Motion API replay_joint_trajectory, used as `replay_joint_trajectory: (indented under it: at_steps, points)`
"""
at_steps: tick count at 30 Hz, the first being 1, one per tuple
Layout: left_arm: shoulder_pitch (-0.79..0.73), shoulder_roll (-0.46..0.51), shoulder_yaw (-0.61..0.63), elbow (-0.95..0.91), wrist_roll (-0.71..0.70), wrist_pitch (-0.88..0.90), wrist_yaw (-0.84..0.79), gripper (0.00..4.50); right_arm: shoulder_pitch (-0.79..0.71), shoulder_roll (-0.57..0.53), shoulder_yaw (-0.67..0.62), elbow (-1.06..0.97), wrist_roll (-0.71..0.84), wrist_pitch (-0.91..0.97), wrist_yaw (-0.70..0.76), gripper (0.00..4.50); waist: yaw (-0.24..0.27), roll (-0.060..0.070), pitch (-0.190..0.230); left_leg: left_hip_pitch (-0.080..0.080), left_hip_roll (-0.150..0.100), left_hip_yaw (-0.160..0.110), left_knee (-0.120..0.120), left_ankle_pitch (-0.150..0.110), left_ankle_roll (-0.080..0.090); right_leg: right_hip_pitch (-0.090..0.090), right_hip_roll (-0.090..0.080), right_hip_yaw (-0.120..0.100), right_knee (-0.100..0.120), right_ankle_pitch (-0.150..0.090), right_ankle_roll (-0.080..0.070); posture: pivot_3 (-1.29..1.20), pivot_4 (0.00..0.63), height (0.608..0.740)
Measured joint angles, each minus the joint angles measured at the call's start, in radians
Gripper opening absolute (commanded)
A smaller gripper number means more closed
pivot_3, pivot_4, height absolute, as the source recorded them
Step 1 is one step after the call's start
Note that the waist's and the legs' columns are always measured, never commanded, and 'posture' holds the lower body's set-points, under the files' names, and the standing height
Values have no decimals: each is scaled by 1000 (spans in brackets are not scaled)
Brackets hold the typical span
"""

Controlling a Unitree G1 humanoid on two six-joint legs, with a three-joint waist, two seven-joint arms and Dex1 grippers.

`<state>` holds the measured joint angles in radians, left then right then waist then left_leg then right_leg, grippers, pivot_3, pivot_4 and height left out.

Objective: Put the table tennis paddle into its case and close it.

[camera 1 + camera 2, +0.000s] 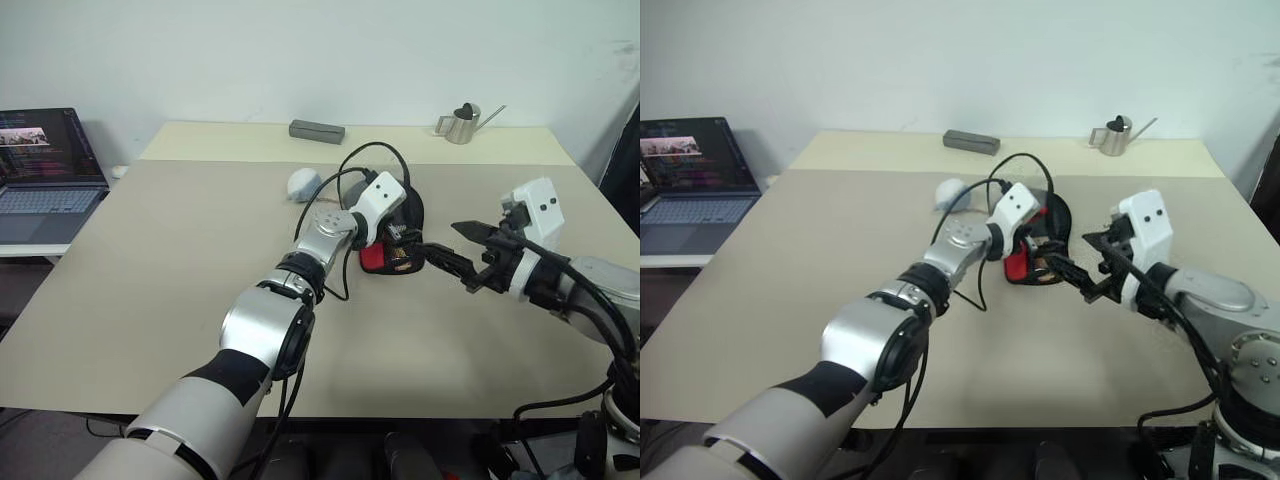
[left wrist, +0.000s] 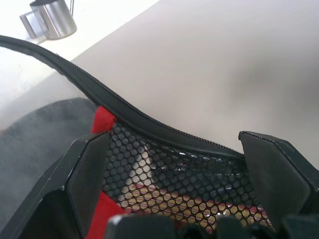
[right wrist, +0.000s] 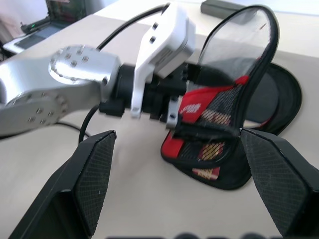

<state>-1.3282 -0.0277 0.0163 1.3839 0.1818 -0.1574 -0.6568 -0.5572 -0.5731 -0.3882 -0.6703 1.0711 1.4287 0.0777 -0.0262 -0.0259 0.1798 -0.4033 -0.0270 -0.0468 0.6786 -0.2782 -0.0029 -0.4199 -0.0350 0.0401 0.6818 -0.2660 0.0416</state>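
The case [image 1: 410, 212] lies at the table's middle, black with a red mesh pocket [image 3: 199, 107]. Its zipper-rimmed flap [image 3: 239, 45] stands up, open. My left gripper [image 1: 397, 240] reaches across to the pocket end, and its open fingers [image 2: 87, 169] straddle the mesh. Something light shows through the mesh [image 2: 149, 194]. I cannot tell whether it is the table tennis paddle, which I cannot make out apart from the case. My right gripper [image 1: 443, 240] hovers just right of the case, open and empty, pointing at it.
A small white-grey ball [image 1: 304, 184] lies left of the case. At the far edge sit a grey box [image 1: 316, 131] and a metal watering can [image 1: 460, 124]. A laptop [image 1: 45, 170] stands on a side table at the left. A black cable [image 1: 350, 165] loops over my left wrist.
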Motion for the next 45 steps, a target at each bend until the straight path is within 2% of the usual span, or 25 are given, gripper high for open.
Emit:
replay_joint_trajectory:
  at_steps: [3, 6, 9, 14, 20, 26, 31, 36, 41, 45]
  points:
    - [0, -18, 22, 0, -16, 2, 3, 4500, -32, 1, 21, 36, 0, -19, -9, 4322, 1, 0, 0, 0, 0, 0, 0, 0, 0, 0, 0, 0, 0, 0, 0, 0, 150, 740]
    - [-8, -3, 76, -1, -74, -4, -67, 4500, -54, 2, 47, 71, -28, -55, -12, 4322, -2, 0, 0, 0, 0, 0, 0, 0, 0, 0, 0, 0, 0, 0, 0, 0, 150, 740]
    - [-41, 56, 144, -23, -160, -5, -208, 4500, -58, 10, 94, 101, -62, -96, -10, 4322, -7, 0, 0, 0, 1, 0, 0, 0, 0, -1, 1, 0, 0, 0, 0, 0, 150, 740]
    - [-45, 195, 173, -113, -247, -4, -476, 4500, -80, 21, 174, 181, -147, -191, 38, 4322, -10, 0, 0, 1, 1, 2, 0, 0, 0, 0, 5, 1, 0, 0, 0, 0, 150, 740]
    - [62, 365, 169, -176, -262, 17, -544, 4500, -181, 73, 288, 340, -282, -335, 113, 4322, -14, 1, 0, 1, 3, 1, 0, 0, 0, -1, 6, 1, 1, 0, 0, 0, 150, 740]
    - [117, 418, 166, -278, -299, 82, -602, 4500, -253, 137, 427, 487, -395, -464, 238, 4322, -6, 0, 0, 0, 2, 0, 0, 0, 0, -1, 5, 0, -1, 0, 0, 0, 150, 740]
    - [162, 452, 165, -345, -320, 135, -614, 4500, -307, 148, 519, 709, -554, -602, 334, 4322, -6, 1, 0, 0, 2, 0, 0, 0, 0, -1, 5, 0, 0, 0, 0, 0, 150, 740]
    - [174, 450, 148, -436, -359, 195, -647, 4500, -471, 207, 574, 1074, -730, -806, 397, 4322, -15, 1, 0, 1, 2, 1, 0, 0, -1, -2, 6, 1, 0, 0, -1, 0, 150, 740]
    - [187, 451, 120, -498, -380, 237, -675, 4500, -623, 263, 587, 1535, -880, -1003, 410, 4322, -25, 1, 0, 1, 2, 1, 0, 1, -2, -2, 5, 1, 0, 0, -1, 0, 150, 740]
    - [201, 466, 106, -512, -380, 247, -684, 4500, -652, 276, 581, 1717, -945, -1072, 387, 4322, -30, 1, 0, 1, 3, 1, -1, 2, -4, -2, 1, 1, 0, 0, -1, 0, 150, 740]
